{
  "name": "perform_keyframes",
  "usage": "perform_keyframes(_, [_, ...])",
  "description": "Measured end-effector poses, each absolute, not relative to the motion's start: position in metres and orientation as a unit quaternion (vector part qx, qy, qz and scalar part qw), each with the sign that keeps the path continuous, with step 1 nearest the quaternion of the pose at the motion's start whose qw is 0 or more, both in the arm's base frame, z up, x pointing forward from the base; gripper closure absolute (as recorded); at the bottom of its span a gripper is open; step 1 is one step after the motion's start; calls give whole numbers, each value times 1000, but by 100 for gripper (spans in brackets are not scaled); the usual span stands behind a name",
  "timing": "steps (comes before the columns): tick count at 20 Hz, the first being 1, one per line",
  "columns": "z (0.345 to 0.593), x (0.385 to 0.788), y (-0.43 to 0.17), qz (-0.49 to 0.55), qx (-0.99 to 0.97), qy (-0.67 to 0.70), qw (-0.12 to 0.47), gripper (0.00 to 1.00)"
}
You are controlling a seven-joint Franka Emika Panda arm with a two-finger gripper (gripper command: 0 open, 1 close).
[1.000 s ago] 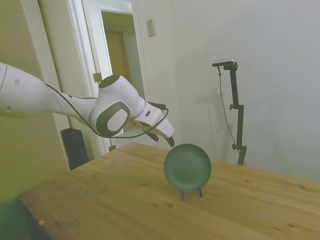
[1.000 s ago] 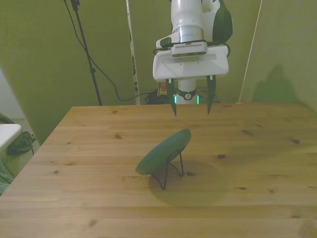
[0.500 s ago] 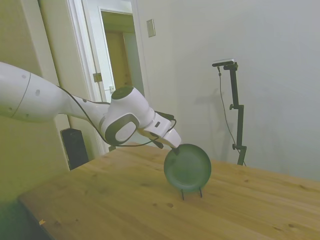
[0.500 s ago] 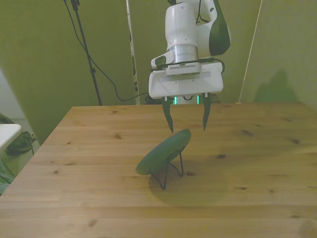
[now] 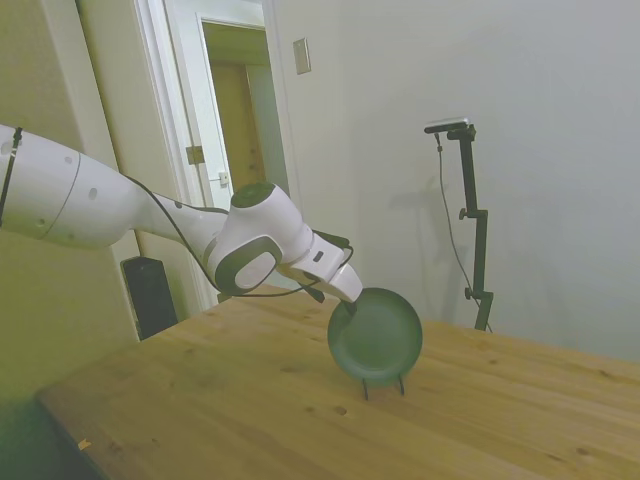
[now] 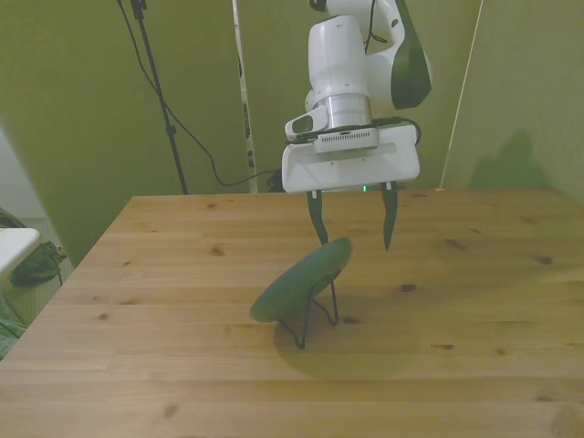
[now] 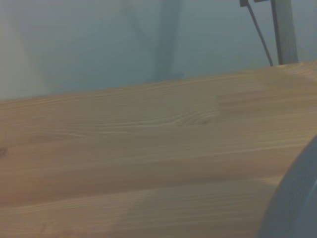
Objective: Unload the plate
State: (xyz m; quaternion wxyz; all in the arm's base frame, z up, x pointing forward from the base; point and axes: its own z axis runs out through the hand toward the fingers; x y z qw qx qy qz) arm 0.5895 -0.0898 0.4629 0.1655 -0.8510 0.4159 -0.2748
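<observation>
Side view: pale room with an open doorway behind the arm; the wooden surface [image 5: 250,400] carries a single load, the plate [image 5: 375,335], leaning well back on a thin wire stand [image 5: 383,384] near the middle of the surface, well in from all edges. The stand props the plate at a slant, so its top rim is exposed and free to be pinched from above; that appears to be why the arm comes in high and angled down. The end effector [image 5: 345,300] sits at the plate's upper rim on the arm's side; whether a finger touches the rim cannot be told here. Front view: the plate [image 6: 303,280] leans back on the stand [image 6: 315,315], face tilted toward the front view's left. The end effector [image 6: 352,217] is open, fingers spread wide; one fingertip lies at the top rim, the other hangs clear toward the front view's right. The rim is thus not centred between the fingers; judgement: approach not finished, plate not yet gripped, task at its start. Wrist view: blurred wood grain of the surface [image 7: 124,148] and a grey curved edge, likely the plate [image 7: 294,198], at one corner; consistent with the camera close beside the rim.
</observation>
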Motion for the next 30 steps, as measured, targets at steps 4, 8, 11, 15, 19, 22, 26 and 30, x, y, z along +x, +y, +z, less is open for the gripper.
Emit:
perform_keyframes(4, [462,589,-89,-273,-855,407,169,100])
perform_keyframes(8, [461,589,-90,-272,-859,400,169,100])
perform_keyframes(11, [459,588,-91,-271,-861,396,168,100])
perform_keyframes(15, [459,587,-96,-272,-862,394,166,100])
perform_keyframes(19, [459,586,-100,-273,-862,394,165,100])
perform_keyframes(22, [461,586,-101,-275,-862,393,164,100])
perform_keyframes(26, [463,585,-101,-276,-863,390,165,100])
perform_keyframes(30, [469,584,-101,-281,-862,389,166,100])
